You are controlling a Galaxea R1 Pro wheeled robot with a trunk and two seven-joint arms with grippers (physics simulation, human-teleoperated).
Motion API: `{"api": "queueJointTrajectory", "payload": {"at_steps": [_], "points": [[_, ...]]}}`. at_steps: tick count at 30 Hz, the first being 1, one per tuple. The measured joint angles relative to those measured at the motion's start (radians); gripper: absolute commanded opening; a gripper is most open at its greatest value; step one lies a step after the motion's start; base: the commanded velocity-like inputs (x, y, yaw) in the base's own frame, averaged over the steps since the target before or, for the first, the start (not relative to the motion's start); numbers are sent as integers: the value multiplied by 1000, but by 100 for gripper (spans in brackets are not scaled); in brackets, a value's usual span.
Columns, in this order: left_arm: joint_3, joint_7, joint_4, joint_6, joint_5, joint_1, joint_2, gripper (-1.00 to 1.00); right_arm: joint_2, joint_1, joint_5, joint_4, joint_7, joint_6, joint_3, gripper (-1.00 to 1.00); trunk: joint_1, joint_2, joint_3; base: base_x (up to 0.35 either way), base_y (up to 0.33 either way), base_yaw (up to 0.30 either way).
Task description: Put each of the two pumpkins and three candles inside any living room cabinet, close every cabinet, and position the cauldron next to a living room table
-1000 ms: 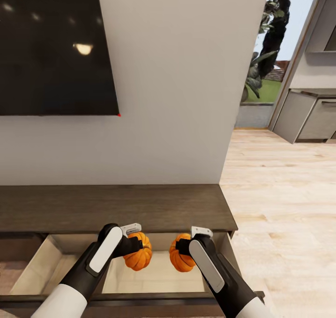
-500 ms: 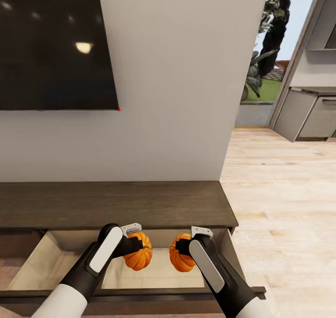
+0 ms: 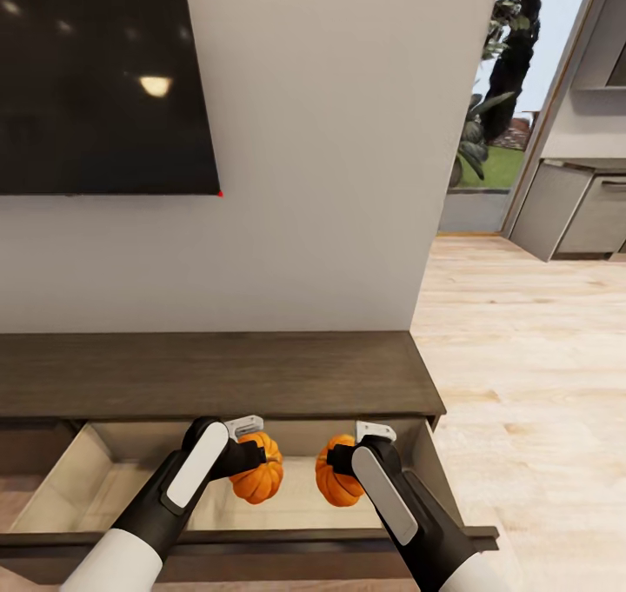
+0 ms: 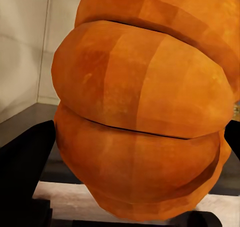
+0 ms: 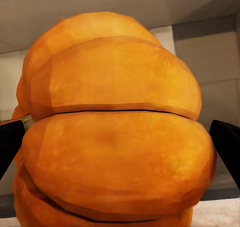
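Two bright orange ribbed pumpkins hang side by side over the open drawer of the dark brown cabinet (image 3: pixel 217 375). My left gripper (image 3: pixel 250 453) is shut on the left pumpkin (image 3: pixel 258 477), whose ribs show very close in the left wrist view (image 4: pixel 145 112). My right gripper (image 3: pixel 343 460) is shut on the right pumpkin (image 3: pixel 335 481), equally close in the right wrist view (image 5: pixel 115 137). Both pumpkins are held above the pale wood drawer interior (image 3: pixel 287 505), apart from each other. The candles, cauldron and table are out of view.
A black TV (image 3: pixel 104 79) hangs on the white wall above the cabinet. The pulled-out drawer front (image 3: pixel 261 542) runs just under my forearms. To the right lie pale wood floor (image 3: pixel 530 383), a doorway with a plant (image 3: pixel 487 131), and grey kitchen units (image 3: pixel 578 214).
The whole picture has shifted slightly, so the camera moved: the cabinet top sits higher and more of the drawer interior shows. Both grippers keep their pumpkins in the same places.
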Motion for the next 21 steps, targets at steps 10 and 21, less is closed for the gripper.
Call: {"api": "queueJointTrajectory", "payload": {"at_steps": [10, 21], "points": [[-4, 8, 0, -6, -11, 1, -3, -100, -1, 0, 0, 4, -1, 1, 0, -100, 38, -70, -31, 0, 0, 0], [-13, 9, 0, -65, -14, 1, -3, -100, 2, 0, 21, 11, -32, -11, 0, -100, 81, -147, -66, 0, 0, 0]]}}
